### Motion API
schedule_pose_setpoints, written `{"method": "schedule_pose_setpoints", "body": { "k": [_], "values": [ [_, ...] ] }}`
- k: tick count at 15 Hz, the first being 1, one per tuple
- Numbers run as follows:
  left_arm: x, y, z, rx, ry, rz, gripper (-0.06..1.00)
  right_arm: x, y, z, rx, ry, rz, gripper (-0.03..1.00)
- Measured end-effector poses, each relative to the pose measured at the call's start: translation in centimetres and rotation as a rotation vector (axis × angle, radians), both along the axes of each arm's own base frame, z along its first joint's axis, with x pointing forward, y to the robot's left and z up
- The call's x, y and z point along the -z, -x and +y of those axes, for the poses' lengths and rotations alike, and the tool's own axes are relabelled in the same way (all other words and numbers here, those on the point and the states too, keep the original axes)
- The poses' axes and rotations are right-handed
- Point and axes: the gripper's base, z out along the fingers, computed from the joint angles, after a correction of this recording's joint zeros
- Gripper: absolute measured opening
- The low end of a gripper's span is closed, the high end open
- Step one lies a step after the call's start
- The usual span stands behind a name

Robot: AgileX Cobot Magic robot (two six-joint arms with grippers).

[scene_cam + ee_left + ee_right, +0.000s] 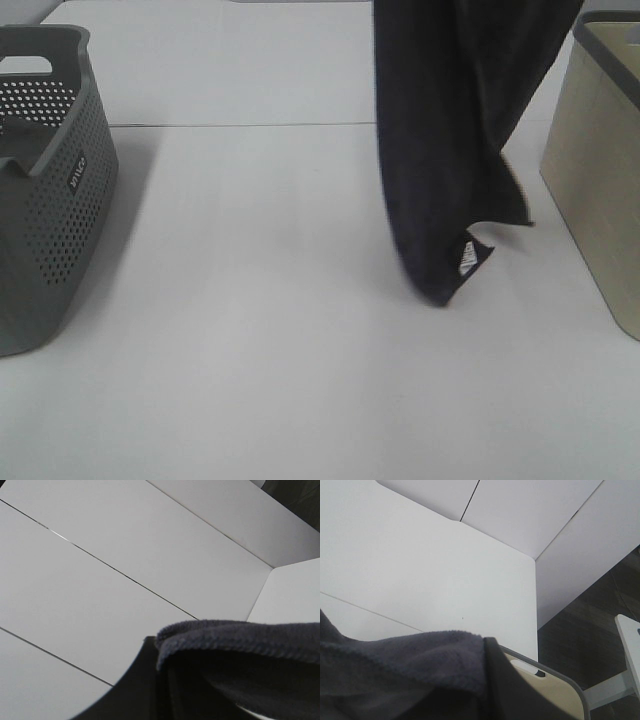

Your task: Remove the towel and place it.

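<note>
Hanging long-axis vertical, labelled corner [468,258] down, the towel [440,140] seems clenched in left pincer [160,670] and right pincer [487,675].

white table [300,380] | grey basket [50,200] left | beige bin [600,200] right

I see the towel [450,130], dark charcoal and fuzzy with a hemmed edge, pinched at my left end effector [152,680] and right end effector [492,680], hanging below them in loose folds, white label [468,257] at its lowest corner.
</note>
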Motion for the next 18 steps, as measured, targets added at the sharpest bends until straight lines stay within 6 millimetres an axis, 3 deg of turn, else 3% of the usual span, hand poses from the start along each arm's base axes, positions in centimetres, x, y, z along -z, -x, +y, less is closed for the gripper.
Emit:
{"method": "schedule_pose_setpoints", "body": {
  "k": [7,10,18],
  "values": [
    [-0.5,-0.9,0.9,0.007,0.016,-0.047,0.0,-1.3,-0.6,0.1,-0.009,0.013,-0.159,0.0],
    [-1.3,-1.1,1.1,0.093,0.082,-0.117,0.0,-1.8,-1.2,0.3,-0.007,0.001,-0.239,0.0],
    [-1.9,-4.1,5.1,0.04,0.137,-0.16,0.0,-1.5,-3.1,2.0,-0.08,-0.038,-0.314,0.0]
  ]
}}
